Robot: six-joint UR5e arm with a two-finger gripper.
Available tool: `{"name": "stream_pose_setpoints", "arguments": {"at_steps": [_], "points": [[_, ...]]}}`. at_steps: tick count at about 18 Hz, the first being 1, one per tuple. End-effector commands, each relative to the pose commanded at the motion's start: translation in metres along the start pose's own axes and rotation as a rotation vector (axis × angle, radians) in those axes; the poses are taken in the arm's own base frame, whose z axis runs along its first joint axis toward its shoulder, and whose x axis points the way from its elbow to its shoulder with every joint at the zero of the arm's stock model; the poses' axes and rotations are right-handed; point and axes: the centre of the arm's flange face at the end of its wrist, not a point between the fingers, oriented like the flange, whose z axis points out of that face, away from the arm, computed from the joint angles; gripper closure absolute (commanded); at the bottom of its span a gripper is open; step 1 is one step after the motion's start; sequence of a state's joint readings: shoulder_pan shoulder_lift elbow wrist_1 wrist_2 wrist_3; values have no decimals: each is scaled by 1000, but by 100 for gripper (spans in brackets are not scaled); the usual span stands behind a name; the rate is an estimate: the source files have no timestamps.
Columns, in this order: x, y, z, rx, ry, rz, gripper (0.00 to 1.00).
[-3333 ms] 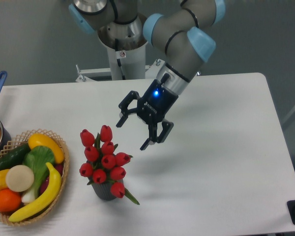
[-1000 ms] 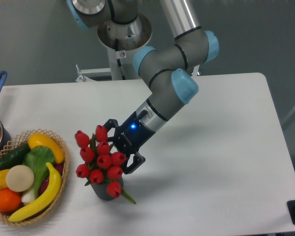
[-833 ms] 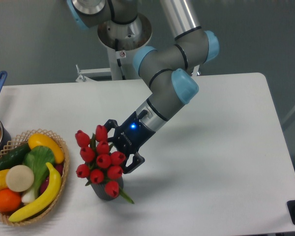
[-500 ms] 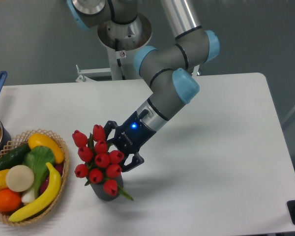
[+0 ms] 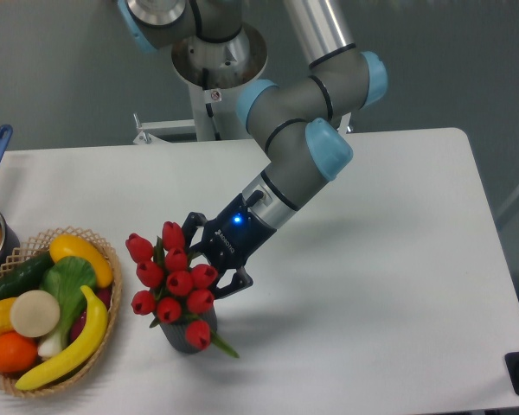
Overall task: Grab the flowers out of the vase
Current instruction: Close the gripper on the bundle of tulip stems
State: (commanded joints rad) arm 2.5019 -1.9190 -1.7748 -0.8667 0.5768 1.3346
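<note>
Since a second ago the flowers are seen shifted slightly toward 9 o'clock, stems inside the vase. The gripper is pressed in from 3 o'clock; whether the stems are pinched cannot be told. A grasp seems underway, lift pending.

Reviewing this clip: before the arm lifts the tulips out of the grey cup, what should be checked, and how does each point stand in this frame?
1. Gripper at the flowers: ok, it sits against the right side of the bunch.
2. Jaws closed on the stems: cannot tell, the red buds hide the fingertips.
3. Flowers in the vase: ok, the stems are seated in it, the bunch leaning left.
4. Vase upright on the table: ok.
5. Room to lift: ok, nothing hangs above the bunch.
6. Wicker basket of toy fruit: ok, it stands apart to the left of the vase.
</note>
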Motion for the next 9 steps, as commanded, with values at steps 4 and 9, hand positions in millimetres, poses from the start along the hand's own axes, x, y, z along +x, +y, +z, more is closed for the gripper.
{"name": "stream_pose_setpoints", "arguments": {"at_steps": [4,9], "points": [[0,0,0,4,2,-1,53],[2,2,0,5,2,-7,55]]}}
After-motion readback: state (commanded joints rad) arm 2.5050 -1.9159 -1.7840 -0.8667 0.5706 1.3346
